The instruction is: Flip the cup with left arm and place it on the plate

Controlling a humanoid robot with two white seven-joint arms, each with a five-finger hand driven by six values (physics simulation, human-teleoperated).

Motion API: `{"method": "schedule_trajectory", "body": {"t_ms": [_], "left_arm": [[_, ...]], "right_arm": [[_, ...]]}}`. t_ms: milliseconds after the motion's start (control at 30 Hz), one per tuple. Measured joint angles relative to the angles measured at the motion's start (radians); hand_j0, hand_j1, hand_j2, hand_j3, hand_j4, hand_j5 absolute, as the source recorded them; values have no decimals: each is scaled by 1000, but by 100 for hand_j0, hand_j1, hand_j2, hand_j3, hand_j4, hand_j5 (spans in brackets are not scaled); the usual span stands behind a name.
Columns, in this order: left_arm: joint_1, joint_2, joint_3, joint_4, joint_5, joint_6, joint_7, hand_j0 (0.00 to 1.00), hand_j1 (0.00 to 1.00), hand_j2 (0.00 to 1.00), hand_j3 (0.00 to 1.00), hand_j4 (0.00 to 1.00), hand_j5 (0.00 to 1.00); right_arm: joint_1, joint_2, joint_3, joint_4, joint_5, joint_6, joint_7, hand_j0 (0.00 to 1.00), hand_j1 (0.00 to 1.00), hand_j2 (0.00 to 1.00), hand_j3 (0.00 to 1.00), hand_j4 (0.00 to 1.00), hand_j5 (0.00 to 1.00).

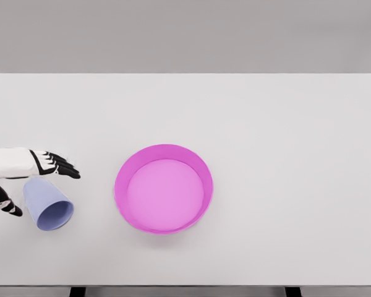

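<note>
A pale blue cup (47,205) lies on its side on the white table, at the left, its open mouth facing the lower right. My left hand (34,182) comes in from the left edge and brackets the cup's closed end: the black fingers (59,165) stretch out just above it and the thumb (6,204) shows below left. The fingers are spread and hold nothing. A round magenta plate (119,185) with a raised rim sits to the right of the cup, near the table's middle. My right arm is out of sight.
The white table (266,124) fills most of the view, its front edge near the bottom of the picture and a grey wall behind it. Two dark table legs show under the front edge.
</note>
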Motion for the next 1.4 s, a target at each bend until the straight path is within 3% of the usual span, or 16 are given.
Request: {"method": "schedule_trajectory", "body": {"t_ms": [67, 467, 1400], "left_arm": [[24, 3, -1, 3, -5, 1, 0, 100, 100, 100, 100, 100, 100], [35, -66, -21, 106, -58, 1, 0, 100, 100, 100, 100, 100, 100], [36, -84, -30, 102, -63, 1, 0, 100, 100, 100, 100, 100, 100]], "right_arm": [[0, 0, 0, 0, 0, 0, 0, 100, 100, 100, 100, 100, 100], [0, 0, 0, 0, 0, 0, 0, 100, 100, 100, 100, 100, 100], [0, 0, 0, 0, 0, 0, 0, 100, 100, 100, 100, 100, 100]]}}
